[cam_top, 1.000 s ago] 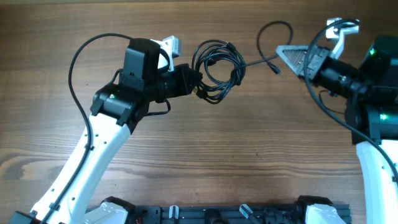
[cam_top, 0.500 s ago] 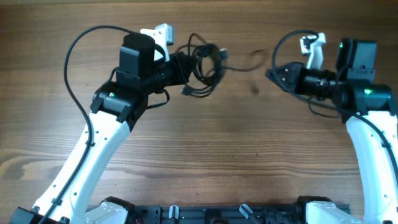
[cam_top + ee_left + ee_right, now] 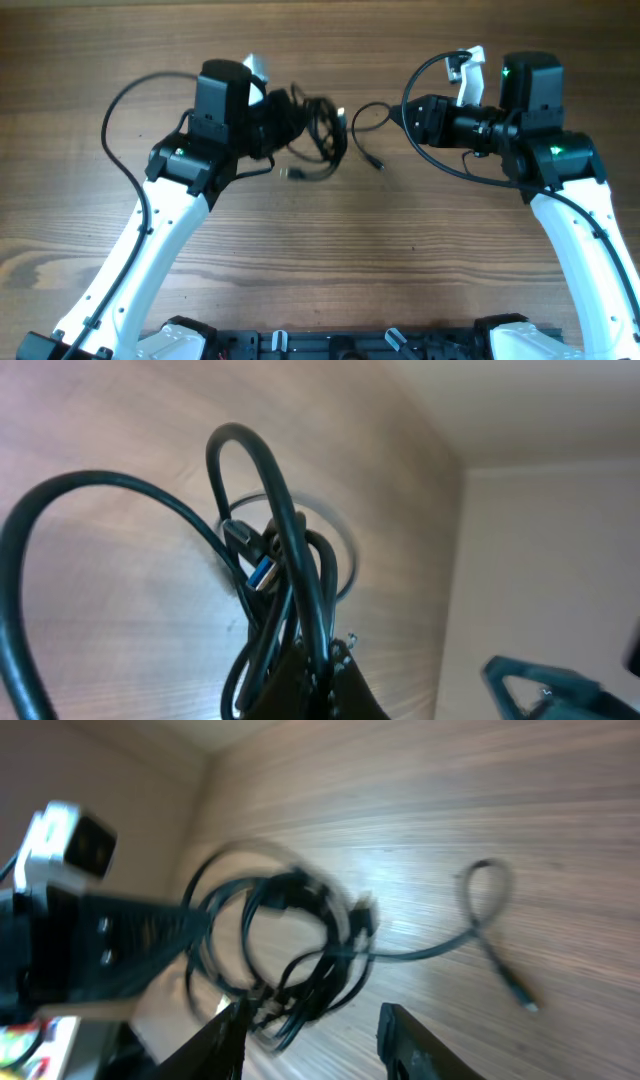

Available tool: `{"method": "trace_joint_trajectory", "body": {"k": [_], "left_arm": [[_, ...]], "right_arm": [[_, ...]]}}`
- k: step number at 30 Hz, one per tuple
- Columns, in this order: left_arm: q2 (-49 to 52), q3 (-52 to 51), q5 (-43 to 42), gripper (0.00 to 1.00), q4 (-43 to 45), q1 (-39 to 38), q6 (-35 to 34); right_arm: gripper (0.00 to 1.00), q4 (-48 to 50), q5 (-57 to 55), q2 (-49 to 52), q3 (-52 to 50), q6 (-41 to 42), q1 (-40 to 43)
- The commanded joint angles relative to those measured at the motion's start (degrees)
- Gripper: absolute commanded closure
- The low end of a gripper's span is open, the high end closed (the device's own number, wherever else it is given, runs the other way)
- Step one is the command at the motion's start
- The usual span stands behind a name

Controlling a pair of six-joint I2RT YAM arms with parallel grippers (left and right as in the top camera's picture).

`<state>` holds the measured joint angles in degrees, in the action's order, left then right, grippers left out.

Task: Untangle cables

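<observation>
The cables (image 3: 315, 130) dangle in a blurred bundle of loops off the left gripper (image 3: 287, 125), which is clamped tight on them (a blue-tipped plug (image 3: 258, 575) sits just beyond its fingers). One loose tail (image 3: 425, 952) stretches lengthwise toward the right gripper (image 3: 408, 117), its plug end hanging above the wooden table (image 3: 320, 260). That gripper's fingers are spread and empty.

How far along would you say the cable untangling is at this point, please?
Early. Done: one plug-ended strand trails out of the bundle above the table. In hand: the left claw is shut on the bundle; the right claw is open, holding nothing. Left: most loops are still tangled together.
</observation>
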<state>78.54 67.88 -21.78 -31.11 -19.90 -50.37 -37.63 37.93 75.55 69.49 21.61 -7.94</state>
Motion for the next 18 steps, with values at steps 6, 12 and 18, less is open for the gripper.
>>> {"method": "trace_joint_trajectory", "body": {"k": [6,12,18], "left_arm": [[1.7,-6.54,20.63,0.96,-12.83,-4.0,-11.3],[7.54,-9.22,29.81,0.81,-10.01,-4.11,0.02],[9.05,-8.52,29.81,0.02,-9.92,-4.09,18.1]], "right_arm": [[0.53,-3.17,-10.56,0.13,0.98,0.87,0.13],[0.53,-3.19,-10.54,0.11,0.98,0.96,0.13],[0.51,-3.17,-11.19,0.11,0.98,0.87,0.13]]}}
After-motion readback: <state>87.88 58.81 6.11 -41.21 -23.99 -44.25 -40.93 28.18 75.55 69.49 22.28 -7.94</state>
